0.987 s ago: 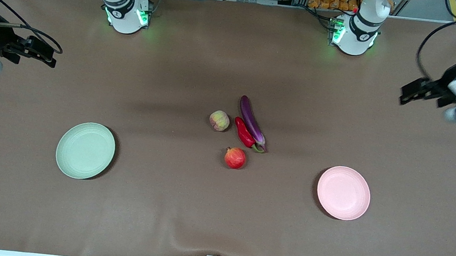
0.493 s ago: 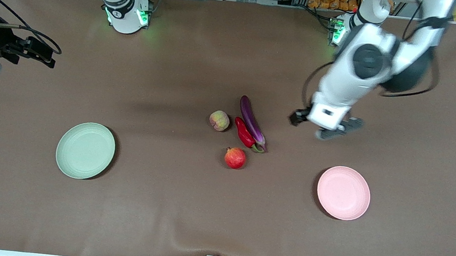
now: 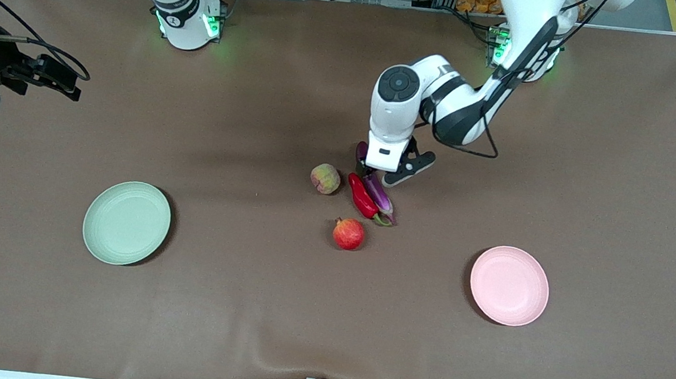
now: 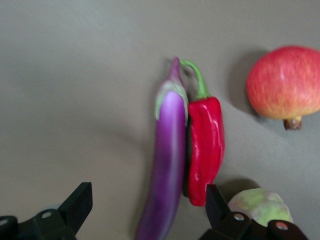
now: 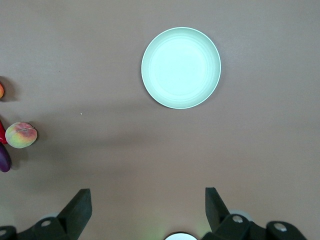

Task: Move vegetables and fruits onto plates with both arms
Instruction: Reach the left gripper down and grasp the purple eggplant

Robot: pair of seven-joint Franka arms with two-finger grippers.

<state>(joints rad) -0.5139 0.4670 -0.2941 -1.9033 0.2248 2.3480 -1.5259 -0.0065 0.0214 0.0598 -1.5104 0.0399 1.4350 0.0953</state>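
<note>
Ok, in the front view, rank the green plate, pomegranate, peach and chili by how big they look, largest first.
1. Green plate, clearly largest.
2. Chili, longer than either fruit but slimmer.
3. Pomegranate.
4. Peach, only slightly smaller than the pomegranate.

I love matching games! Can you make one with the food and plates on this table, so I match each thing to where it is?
Things:
1. long purple eggplant
2. round red pomegranate
3. pale green round plate
4. pale pink round plate

Places:
A. toward the left arm's end of the table
B. under the left gripper
C. toward the right arm's end
D. nearest the front camera of the foods

Pairs: 1-B, 2-D, 3-C, 4-A
</note>
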